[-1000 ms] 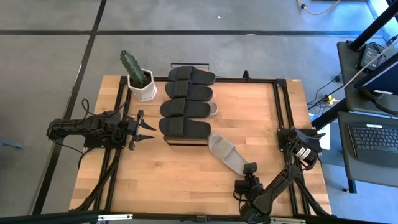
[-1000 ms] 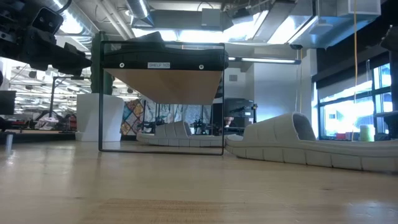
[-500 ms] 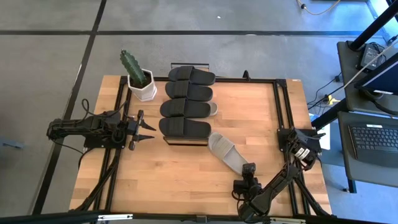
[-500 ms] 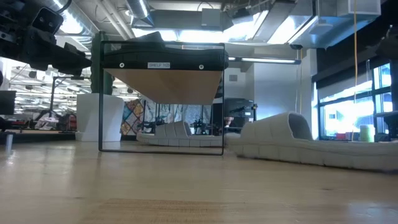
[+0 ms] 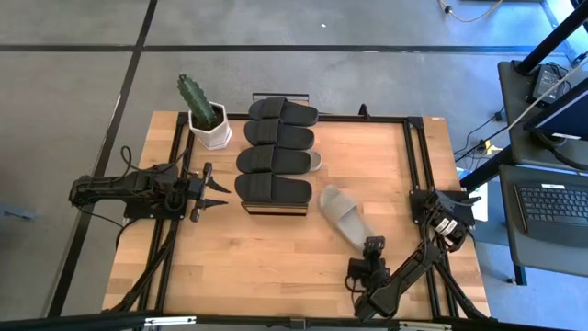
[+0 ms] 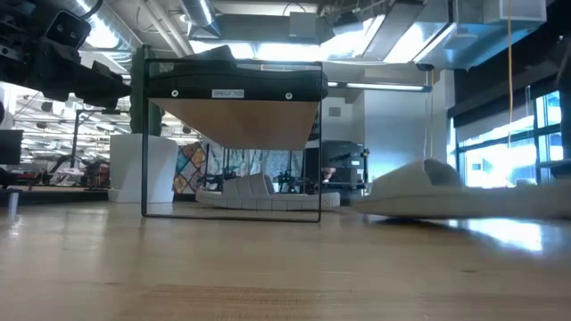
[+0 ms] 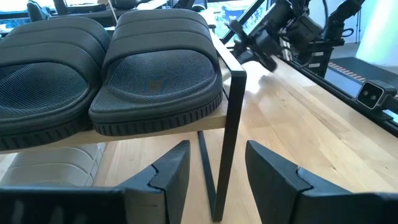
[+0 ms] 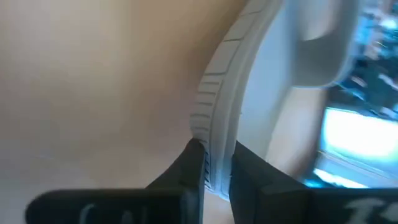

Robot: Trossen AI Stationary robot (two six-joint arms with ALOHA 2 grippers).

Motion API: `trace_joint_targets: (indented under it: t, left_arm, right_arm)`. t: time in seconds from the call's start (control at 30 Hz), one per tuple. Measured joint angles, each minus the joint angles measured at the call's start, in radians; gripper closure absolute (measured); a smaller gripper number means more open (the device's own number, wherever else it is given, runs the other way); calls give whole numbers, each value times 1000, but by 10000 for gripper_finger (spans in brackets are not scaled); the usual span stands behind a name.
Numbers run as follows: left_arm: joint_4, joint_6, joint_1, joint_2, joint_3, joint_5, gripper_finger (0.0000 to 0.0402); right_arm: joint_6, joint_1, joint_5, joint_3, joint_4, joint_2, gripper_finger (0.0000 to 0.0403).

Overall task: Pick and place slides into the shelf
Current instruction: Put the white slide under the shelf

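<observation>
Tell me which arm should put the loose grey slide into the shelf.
The right. Its hand is already pinched on the heel rim of the grey slide, as its wrist view shows. The left hand waits open on the far side of the shelf, holding nothing.

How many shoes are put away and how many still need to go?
Done: four black slides lie on top of the shelf, and one grey slide sits underneath. In hand: the right gripper pinches the last grey slide's edge, lifted off the table. Left: getting that one in. The left gripper waits, open, beside the shelf.
</observation>
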Motion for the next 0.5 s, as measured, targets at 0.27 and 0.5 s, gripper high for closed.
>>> trace_joint_targets:
  t: [0.27, 0.5]
  left_arm:
    - [0, 0, 0, 0, 0, 0, 254]
    - [0, 31, 0, 0, 0, 0, 254]
  right_arm:
    - [13, -1, 52, -28, -147, -60, 358]
    - [98, 4, 117, -148, -158, -234, 360]
